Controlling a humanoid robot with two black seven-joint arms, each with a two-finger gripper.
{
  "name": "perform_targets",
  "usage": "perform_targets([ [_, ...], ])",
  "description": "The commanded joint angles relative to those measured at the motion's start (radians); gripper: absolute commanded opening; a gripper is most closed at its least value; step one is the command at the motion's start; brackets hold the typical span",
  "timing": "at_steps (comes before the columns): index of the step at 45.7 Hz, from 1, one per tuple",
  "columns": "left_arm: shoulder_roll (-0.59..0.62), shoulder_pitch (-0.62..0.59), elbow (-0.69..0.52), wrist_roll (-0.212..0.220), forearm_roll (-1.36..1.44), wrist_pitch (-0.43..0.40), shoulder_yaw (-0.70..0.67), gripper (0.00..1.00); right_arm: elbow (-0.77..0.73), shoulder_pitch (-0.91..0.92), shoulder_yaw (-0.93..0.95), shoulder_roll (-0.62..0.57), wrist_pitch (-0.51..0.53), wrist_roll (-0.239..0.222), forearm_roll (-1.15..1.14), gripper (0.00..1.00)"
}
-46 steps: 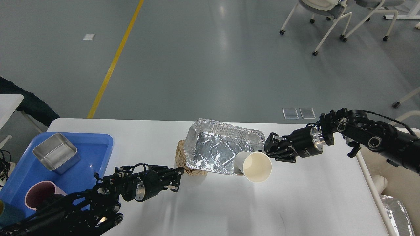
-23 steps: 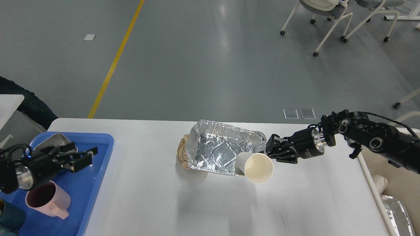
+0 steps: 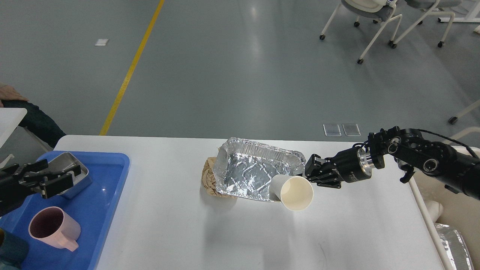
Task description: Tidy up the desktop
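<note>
A crumpled foil tray (image 3: 255, 172) is held up over the middle of the white desktop. The tray's left end is in the air in front of a wad of brown paper (image 3: 209, 182). A white paper cup (image 3: 294, 192) is held up on its side against the tray's near right corner, mouth toward me. My right gripper (image 3: 310, 174) reaches in from the right and is shut on the foil tray's right rim. The tray looks tilted, with a shadow under it. My left gripper (image 3: 60, 178) is open and empty over the blue tray (image 3: 108, 180) at the far left, in front of a metal box (image 3: 78, 173).
A pink mug (image 3: 52, 229) stands in the blue tray, and a dark teal item (image 3: 11, 251) is at the bottom left corner. A cream bin (image 3: 450, 210) with foil (image 3: 455, 245) in it stands past the table's right edge. Office chairs (image 3: 378, 22) stand far back on the right.
My left arm has pulled back from the brown paper at the table's middle to the blue tray at the far left. The right gripper, foil tray and cup have shifted slightly right.
</note>
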Motion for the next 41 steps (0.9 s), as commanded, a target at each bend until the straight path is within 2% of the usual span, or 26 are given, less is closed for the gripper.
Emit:
perform_targets([
  [1, -0.067, -0.042, 0.031, 0.008, 0.009, -0.014, -0.001, 0.97, 0.000, 0.000, 0.002, -0.002, 0.000, 0.000, 0.001, 0.00],
  [6, -0.257, -0.170, 0.083, 0.011, 0.049, -0.084, 0.032, 0.97, 0.002, 0.001, 0.002, -0.003, 0.000, 0.000, 0.001, 0.00],
  [10, -0.374, -0.289, 0.192, 0.010, 0.187, -0.142, 0.096, 0.97, 0.000, 0.001, 0.002, -0.009, 0.000, 0.000, 0.001, 0.00],
  [15, -0.555, -0.411, 0.318, -0.001, 0.288, -0.150, 0.173, 0.97, 0.002, 0.003, 0.002, -0.020, 0.000, 0.000, 0.001, 0.00],
  [23, -0.688, -0.545, 0.431, -0.002, 0.303, -0.150, 0.346, 0.97, 0.000, 0.001, 0.003, -0.029, 0.000, 0.000, 0.002, 0.00],
  [30, -0.753, -0.579, 0.476, -0.002, 0.311, -0.147, 0.456, 0.97, 0.002, 0.001, 0.011, -0.042, 0.000, 0.000, 0.002, 0.00],
  [35, -0.792, -0.576, 0.491, -0.002, 0.343, -0.146, 0.475, 0.97, 0.000, 0.000, 0.015, -0.042, 0.000, 0.000, 0.002, 0.00],
  [41, -0.881, -0.574, 0.582, -0.006, 0.348, -0.126, 0.475, 0.97, 0.000, -0.002, 0.018, -0.042, 0.000, 0.001, 0.002, 0.00],
])
